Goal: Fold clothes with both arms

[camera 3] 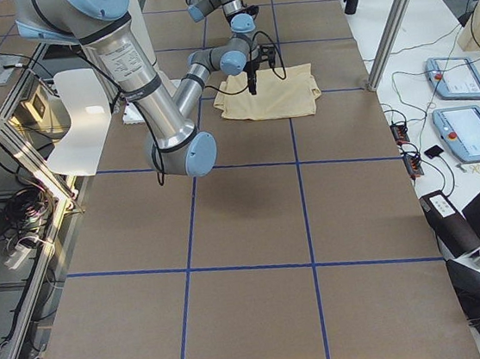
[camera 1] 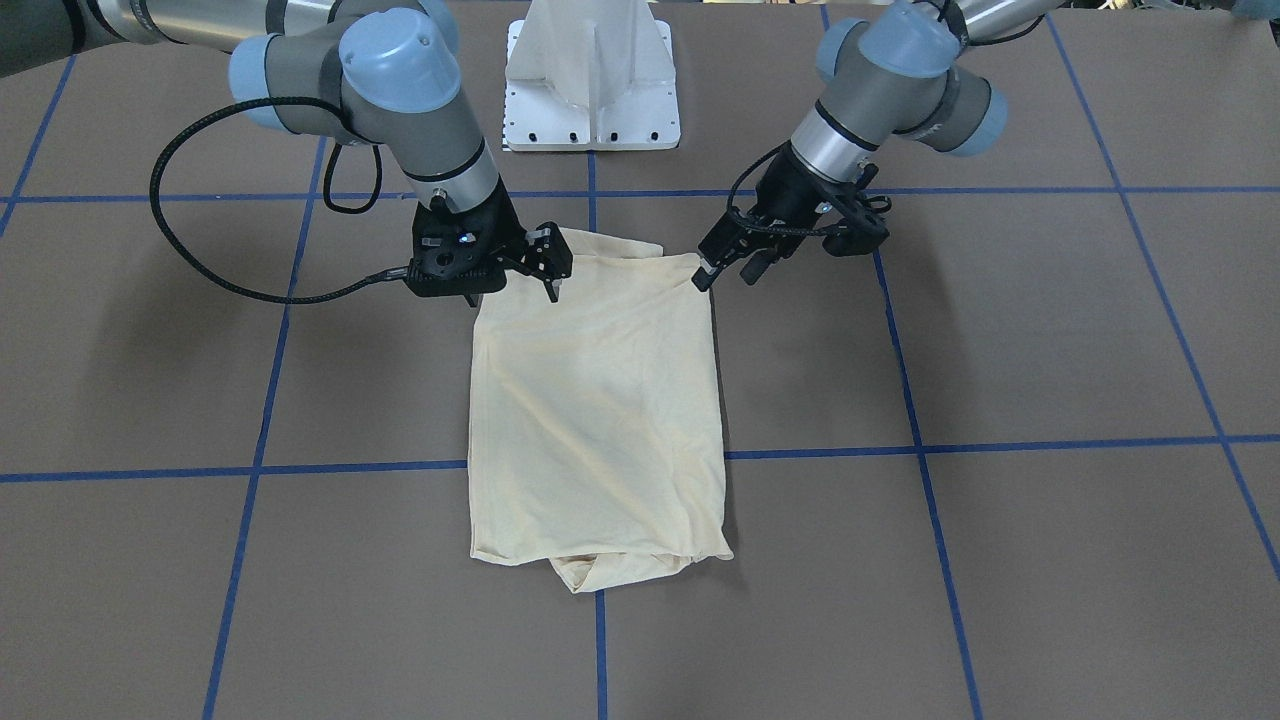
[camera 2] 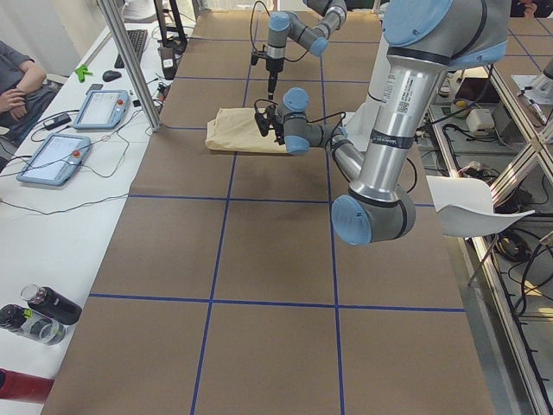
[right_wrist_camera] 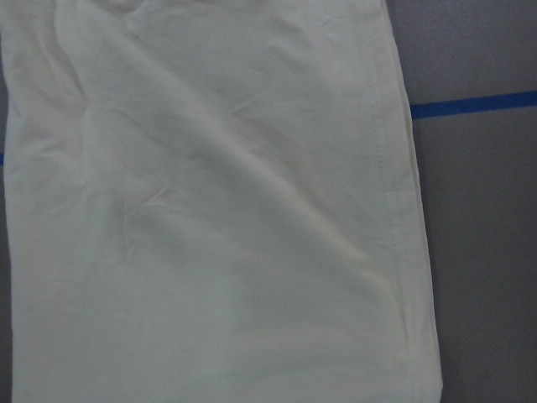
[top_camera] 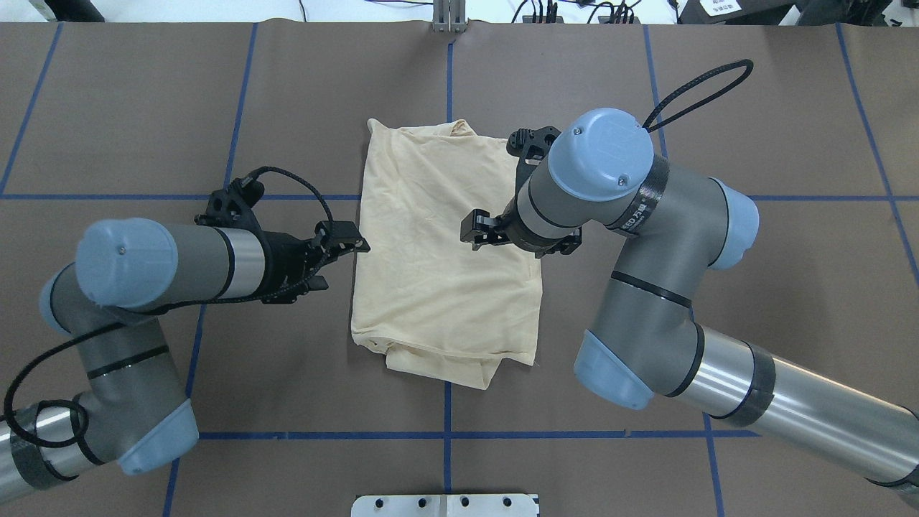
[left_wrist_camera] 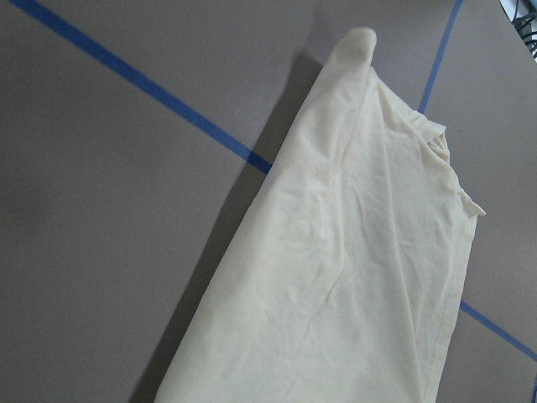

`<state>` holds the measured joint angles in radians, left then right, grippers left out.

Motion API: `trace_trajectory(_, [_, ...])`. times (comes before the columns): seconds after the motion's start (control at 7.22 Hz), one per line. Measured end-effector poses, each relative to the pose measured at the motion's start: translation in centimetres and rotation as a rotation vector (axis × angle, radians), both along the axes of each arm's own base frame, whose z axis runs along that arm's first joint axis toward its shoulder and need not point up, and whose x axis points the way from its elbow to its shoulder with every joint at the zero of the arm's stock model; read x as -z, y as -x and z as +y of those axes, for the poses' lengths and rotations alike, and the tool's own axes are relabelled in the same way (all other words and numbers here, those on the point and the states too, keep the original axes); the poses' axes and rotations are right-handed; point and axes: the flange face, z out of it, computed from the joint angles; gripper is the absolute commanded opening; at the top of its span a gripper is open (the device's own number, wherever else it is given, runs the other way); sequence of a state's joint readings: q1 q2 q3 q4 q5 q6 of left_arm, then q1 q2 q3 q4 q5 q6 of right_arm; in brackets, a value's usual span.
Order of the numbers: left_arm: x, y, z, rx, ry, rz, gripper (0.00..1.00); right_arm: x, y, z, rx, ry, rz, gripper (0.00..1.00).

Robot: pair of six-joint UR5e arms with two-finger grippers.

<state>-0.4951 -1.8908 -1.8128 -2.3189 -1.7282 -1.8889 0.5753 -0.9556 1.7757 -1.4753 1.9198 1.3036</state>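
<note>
T-shirt point(camera 1: 600, 420): pale cream, folded to a rectangle, flat at table point(camera 1: 1000, 350) centre, crossing a blue tape line point(camera 1: 1000, 445). Left gripper point(camera 1: 727, 272): jaws apart, empty, beside one corner. Right gripper point(camera 1: 511, 297): jaws apart, empty, over the adjoining edge. White pedestal base point(camera 1: 592, 100) behind.

Bright even overhead light, soft shadows, wrist views slightly blurred

Robotics lab, plainly, left arm point(top_camera: 165, 262) and right arm point(top_camera: 646, 215) over a brown table point(camera 1: 1050, 330) gridded in blue tape point(camera 1: 350, 466), 2 teach pendants point(camera 2: 102, 108) on the white side bench point(camera 2: 52, 251), aluminium post point(camera 2: 130, 65), a seated person point(camera 2: 13, 82) alongside, maybe a keyboard point(camera 2: 136, 45) far back
</note>
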Motion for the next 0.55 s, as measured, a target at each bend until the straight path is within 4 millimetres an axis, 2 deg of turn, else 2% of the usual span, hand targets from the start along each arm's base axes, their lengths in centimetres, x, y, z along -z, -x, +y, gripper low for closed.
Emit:
trace_trajectory(0.28, [-1.6, -3.8, 2.8, -0.014, 0.029, -0.029, 1.00, 0.4, 0.0, 0.5, -0.005, 0.010, -0.011, 1.00])
trace_trajectory(0.55, [-2.9, -5.6, 3.6, -0.029, 0.043, -0.057, 1.00, 0.5, 0.0, 0.6, -0.007, 0.012, -0.013, 1.00])
